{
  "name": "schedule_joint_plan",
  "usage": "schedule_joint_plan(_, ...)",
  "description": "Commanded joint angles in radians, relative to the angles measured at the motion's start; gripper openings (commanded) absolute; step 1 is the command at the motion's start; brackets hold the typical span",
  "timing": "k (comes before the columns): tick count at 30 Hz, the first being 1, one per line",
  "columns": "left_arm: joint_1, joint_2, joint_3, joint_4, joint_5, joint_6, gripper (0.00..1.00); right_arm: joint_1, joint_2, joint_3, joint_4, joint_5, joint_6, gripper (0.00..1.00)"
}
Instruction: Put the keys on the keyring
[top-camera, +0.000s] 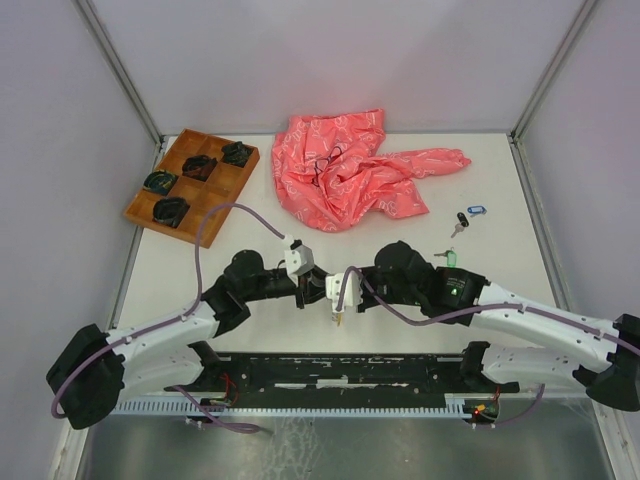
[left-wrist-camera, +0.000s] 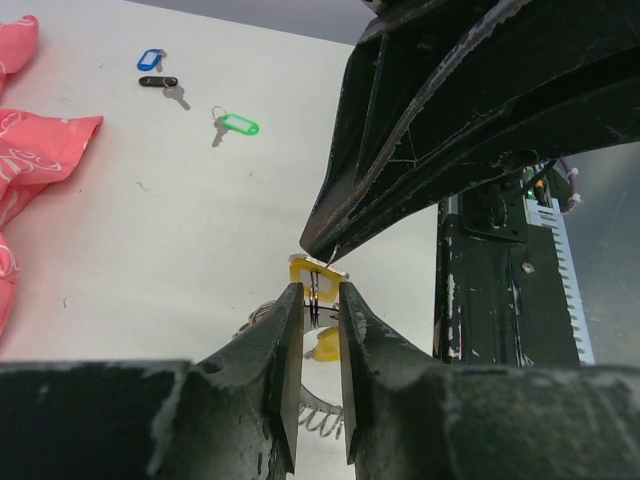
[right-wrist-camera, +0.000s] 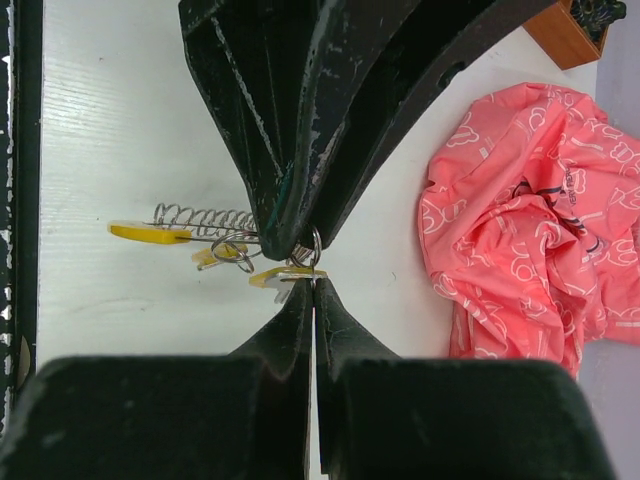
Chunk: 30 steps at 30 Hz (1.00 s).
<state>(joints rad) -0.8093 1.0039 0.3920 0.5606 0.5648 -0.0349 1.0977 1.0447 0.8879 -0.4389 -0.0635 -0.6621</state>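
Note:
Both grippers meet above the near middle of the table. My left gripper (left-wrist-camera: 320, 297) (top-camera: 312, 296) is slightly open at a small split ring (right-wrist-camera: 312, 246) that carries a yellow-tagged key (right-wrist-camera: 283, 276). My right gripper (right-wrist-camera: 314, 286) (top-camera: 340, 302) is shut, its tips pinching the end of that yellow key. The coiled grey keyring (right-wrist-camera: 205, 217) hangs just behind, with another yellow tag (right-wrist-camera: 150, 232) on it. It also shows in the left wrist view (left-wrist-camera: 318, 415). A blue-tagged key (top-camera: 475, 210), a black one (top-camera: 461, 220) and a green one (top-camera: 450, 257) lie loose at the right.
A crumpled pink cloth (top-camera: 345, 170) lies at the back centre. A wooden compartment tray (top-camera: 215, 195) with dark items stands at the back left. A black rail (top-camera: 340, 375) runs along the near edge. Walls close in the table at left, right and back.

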Motion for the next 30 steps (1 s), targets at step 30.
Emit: schedule_joint_plan(30,0.000,-0.092,0.037,0.095,0.045,-0.043,0.03,0.008,-0.084,-0.035,0.019,0.032,0.040,0.01)
